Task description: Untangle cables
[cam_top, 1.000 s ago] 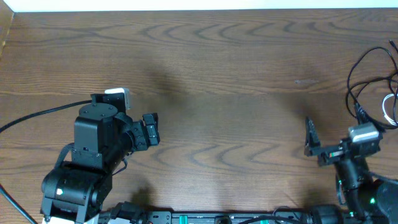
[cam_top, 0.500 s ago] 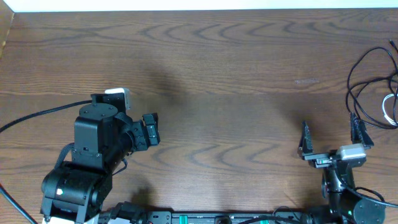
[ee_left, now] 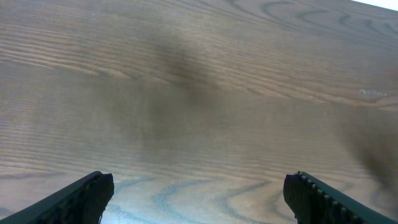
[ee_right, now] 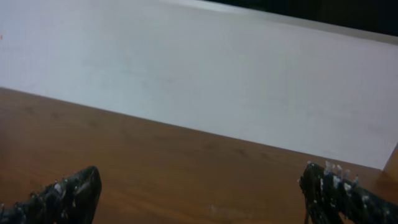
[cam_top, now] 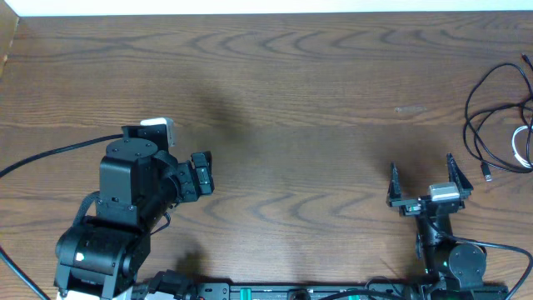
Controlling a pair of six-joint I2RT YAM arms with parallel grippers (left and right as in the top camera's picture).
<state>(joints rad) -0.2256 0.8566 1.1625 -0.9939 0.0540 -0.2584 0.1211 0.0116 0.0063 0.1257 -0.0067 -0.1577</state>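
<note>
Both spread wide — left gripper [cam_top: 202, 176], right gripper [cam_top: 422, 169]; cables [cam_top: 478, 125] hug table's [cam_top: 291, 83] right edge.

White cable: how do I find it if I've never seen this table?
Look down on the brown wooden table and go to its right edge. Thin black cables loop there. The white cable is the only pale one among them.

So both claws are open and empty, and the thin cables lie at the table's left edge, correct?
No: the thin black and white cables lie at the right edge of the brown wooden table, as the overhead view shows. Left claw and right claw are open and empty.
</note>
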